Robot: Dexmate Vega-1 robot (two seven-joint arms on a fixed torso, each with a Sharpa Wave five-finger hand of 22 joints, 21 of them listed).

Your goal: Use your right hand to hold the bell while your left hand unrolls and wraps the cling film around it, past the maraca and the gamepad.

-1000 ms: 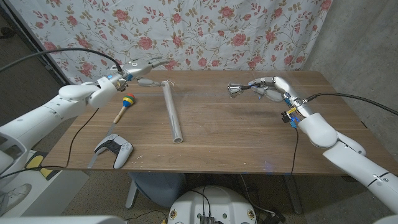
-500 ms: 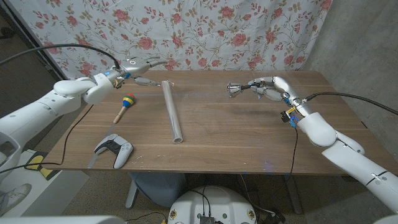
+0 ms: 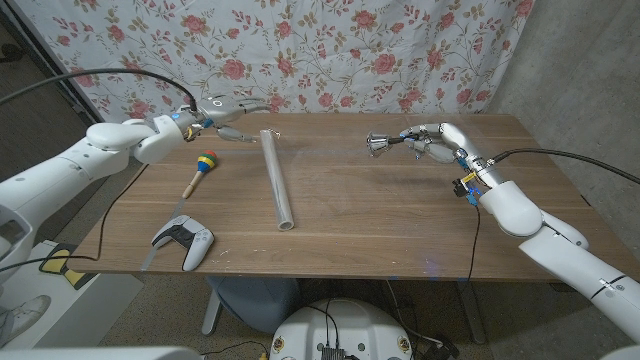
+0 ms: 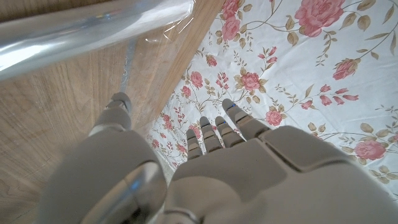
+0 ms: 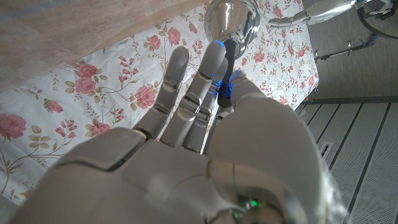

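The head view showed the whole layout. The cling film (image 3: 277, 178) lay as a long roll left of centre on the table (image 3: 380, 220), its far end near the left hand (image 3: 226, 108). The maraca (image 3: 201, 166) lay left of the roll, and the gamepad (image 3: 184, 240) sat at the lower left, near the table's front edge.

The right wrist view showed a detail the head view left small: the bell (image 5: 232, 18), a shiny metal bowl, stood beyond the fingertips of the right hand (image 5: 186, 118), with its dark handle between them. In the head view the right hand (image 3: 432, 143) grasped the bell (image 3: 378, 144) at the upper right of centre, raised above the table.

The left wrist view showed the roll (image 4: 81, 31) close beyond the left hand (image 4: 217, 155), not touching it.

The left hand hovered at the upper left of the head view, fingers extended and apart, grasping nothing.

The table was brown wood. A floral curtain (image 3: 330, 55) hung behind it.
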